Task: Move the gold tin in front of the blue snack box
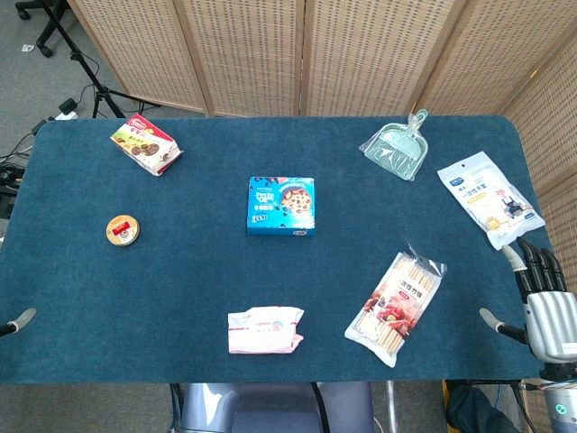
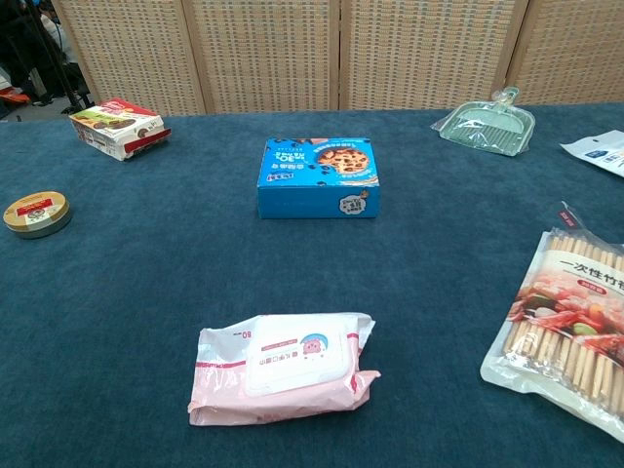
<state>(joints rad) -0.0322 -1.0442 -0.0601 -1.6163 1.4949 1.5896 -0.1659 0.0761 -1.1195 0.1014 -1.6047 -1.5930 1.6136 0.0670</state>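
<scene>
The round gold tin (image 1: 123,230) (image 2: 36,214), with a red label on its lid, lies flat at the left side of the blue table (image 1: 180,289). Near the table's middle lies the blue snack box (image 1: 281,206) (image 2: 317,176), well to the right of the tin. My right hand (image 1: 545,302) hovers off the table's right front corner with its fingers extended and apart, holding nothing. Of my left hand only a grey fingertip (image 1: 18,320) shows at the left edge of the head view. Neither hand is near the tin.
A red cookie pack (image 1: 144,147) lies at the back left. A pink wet-wipes pack (image 1: 265,329) sits front centre, a bag of bamboo skewers (image 1: 397,304) front right. A green dustpan (image 1: 397,147) and a white pouch (image 1: 489,198) lie at the back right.
</scene>
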